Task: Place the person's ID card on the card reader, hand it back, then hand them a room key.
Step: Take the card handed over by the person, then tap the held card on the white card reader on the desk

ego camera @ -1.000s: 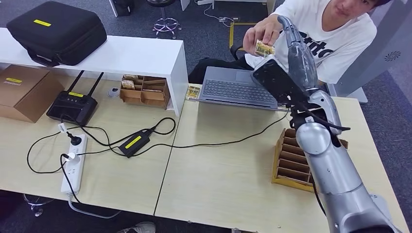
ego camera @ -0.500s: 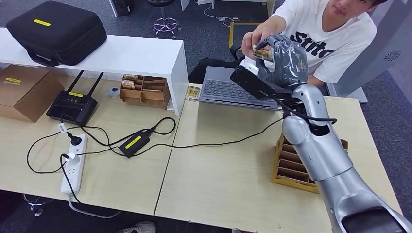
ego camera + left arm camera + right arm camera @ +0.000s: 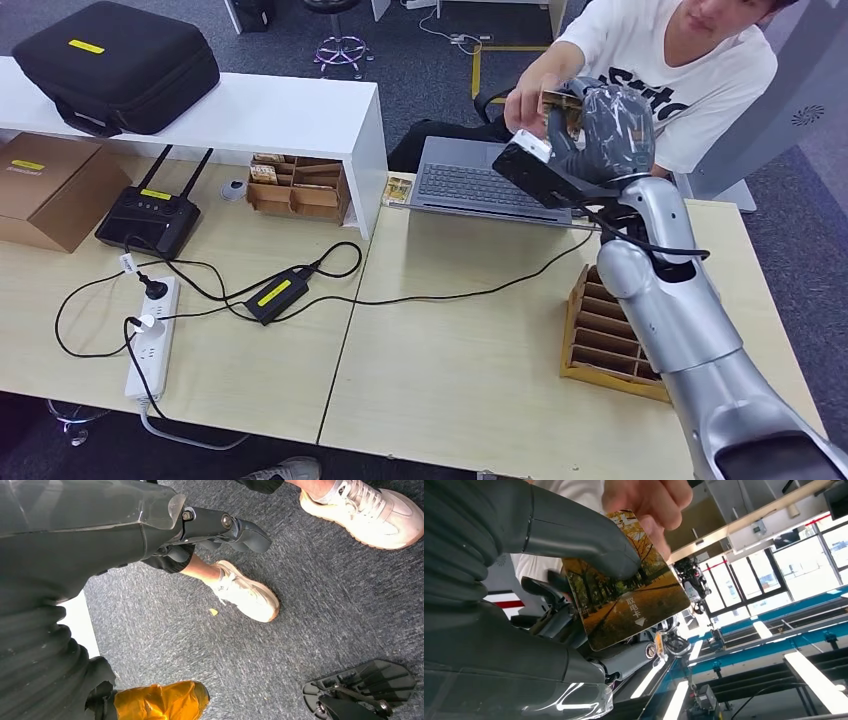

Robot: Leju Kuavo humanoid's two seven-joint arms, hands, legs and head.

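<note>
Upper right of head view: right hand (image 3: pixel 598 128), raised flat a second ago, has now curled thumb and fingers (image 3: pixel 574 535) onto the card (image 3: pixel 624 580) while the person's hand (image 3: pixel 528 95) still pinches it, so the handover looks mid-transfer; left hand's fingers cannot be told.

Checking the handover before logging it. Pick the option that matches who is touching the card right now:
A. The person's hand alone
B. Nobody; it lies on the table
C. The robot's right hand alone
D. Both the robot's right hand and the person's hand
D: in the right wrist view the right hand has its thumb pressed on the card while the person's hand pinches its far edge.
</note>
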